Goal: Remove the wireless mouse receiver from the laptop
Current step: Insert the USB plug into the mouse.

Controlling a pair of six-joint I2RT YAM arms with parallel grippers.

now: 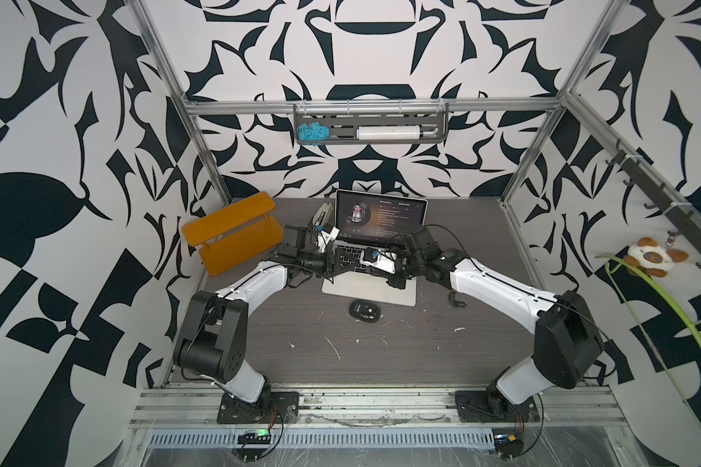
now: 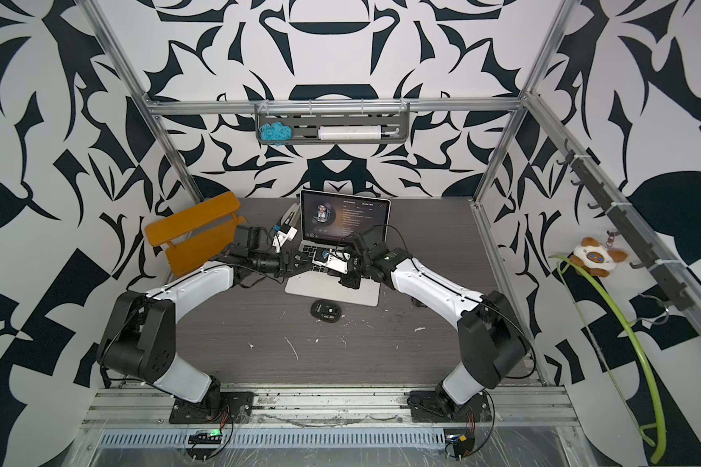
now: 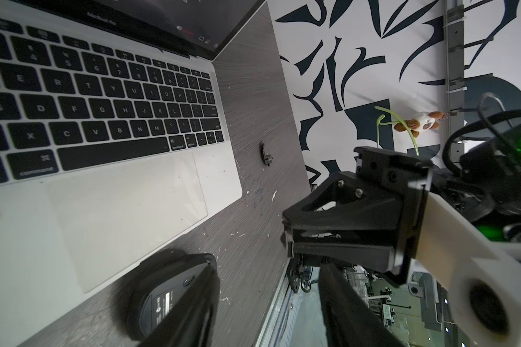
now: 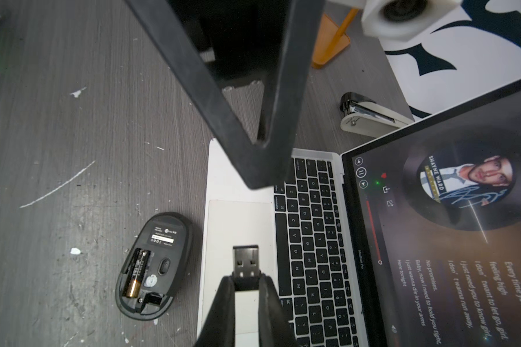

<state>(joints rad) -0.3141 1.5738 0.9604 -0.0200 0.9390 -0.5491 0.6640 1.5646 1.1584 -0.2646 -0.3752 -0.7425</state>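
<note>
The silver laptop stands open at the back middle of the table, its screen lit. In the right wrist view the wireless mouse receiver is a short metal plug with a black cap. My right gripper is shut on the cap. The receiver hangs free above the palm rest, out of the laptop. In both top views the gripper hides it. My left gripper hovers open over the laptop's left side, with nothing between its fingers.
A black mouse lies upside down in front of the laptop, its battery bay uncovered. A small black piece lies on the table right of the laptop. An orange shelf and a stapler are back left.
</note>
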